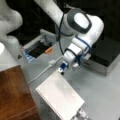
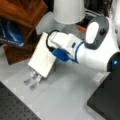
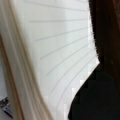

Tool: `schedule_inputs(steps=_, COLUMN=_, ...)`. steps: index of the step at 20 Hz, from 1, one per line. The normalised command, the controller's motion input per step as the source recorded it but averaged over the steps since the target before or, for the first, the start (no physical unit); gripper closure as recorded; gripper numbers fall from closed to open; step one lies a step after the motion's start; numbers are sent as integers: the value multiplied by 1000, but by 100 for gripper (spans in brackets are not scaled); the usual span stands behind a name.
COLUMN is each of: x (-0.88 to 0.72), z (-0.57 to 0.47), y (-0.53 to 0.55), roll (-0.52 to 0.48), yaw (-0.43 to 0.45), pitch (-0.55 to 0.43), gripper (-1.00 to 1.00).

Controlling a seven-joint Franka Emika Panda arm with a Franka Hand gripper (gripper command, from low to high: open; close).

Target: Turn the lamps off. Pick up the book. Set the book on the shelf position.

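The white book shows in both front views, tilted, with its ridged edge toward a front view's bottom left. My gripper is at its upper corner and open. From the other side the hand covers the book's right edge. The wrist view is filled by the book's lined face, with the page edges on the left. The brown wooden shelf stands left of the book, and the shelf also shows at a front view's top left. A white lamp shade stands behind the arm; I cannot tell whether it is lit.
A black-topped silver box sits to the right of the arm. Silver perforated rails stick out under the book's lower end. A white cable runs across the grey table. A blue book lies under the shelf.
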Motion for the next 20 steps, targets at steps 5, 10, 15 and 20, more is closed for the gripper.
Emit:
schedule_inputs(steps=5, x=250, z=-221, y=130, roll=-428, yaw=-96, pitch=-13, gripper=-100)
schedule_inputs(steps=10, x=208, z=-244, y=101, roll=-460, yaw=-91, pitch=-36, gripper=-100)
schedule_inputs(steps=15, x=177, z=-209, y=84, roll=-489, yaw=-70, pitch=-54, gripper=-100)
schedule_inputs(steps=20, x=140, z=-168, y=93, roll=-508, yaw=-75, pitch=-43, gripper=-100)
